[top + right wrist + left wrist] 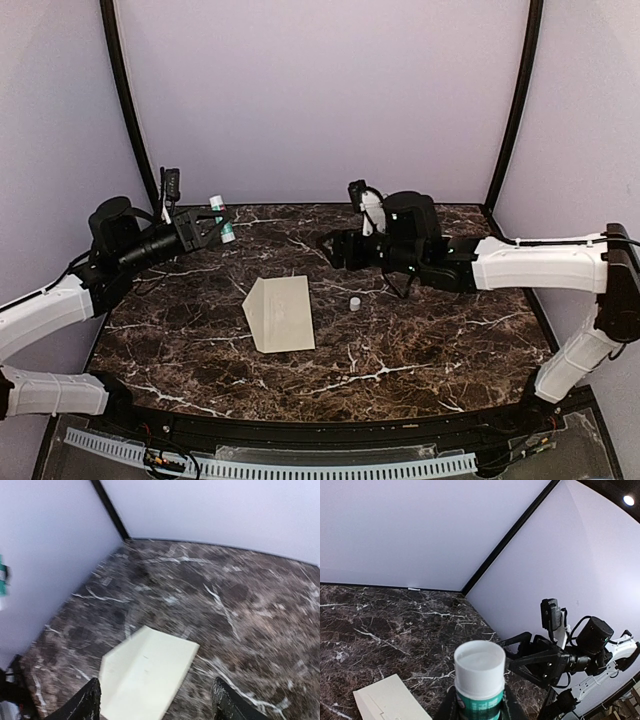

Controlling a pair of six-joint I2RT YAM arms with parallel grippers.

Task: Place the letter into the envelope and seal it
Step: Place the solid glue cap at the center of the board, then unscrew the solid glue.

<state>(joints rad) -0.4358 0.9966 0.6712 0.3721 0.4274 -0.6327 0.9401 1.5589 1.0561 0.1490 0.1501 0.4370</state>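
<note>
The cream envelope point(280, 312) lies flat on the marble table, its flap side toward the left; it also shows as the envelope point(150, 675) and as the envelope's corner point(385, 697). The letter is out of view. My left gripper point(212, 228) is raised at the back left, shut on a green-and-white glue stick point(222, 220). In the left wrist view the glue stick point(479, 680) stands upright between the fingers of that gripper point(479, 707). My right gripper point(335, 250) hovers open and empty right of the envelope; its fingertips point(85, 702) stand far apart.
A small white cap point(354, 302) stands on the table just right of the envelope, in front of the right gripper. Purple walls with black corner posts point(125, 100) close in the back and sides. The right arm point(555, 657) shows across the table in the left wrist view.
</note>
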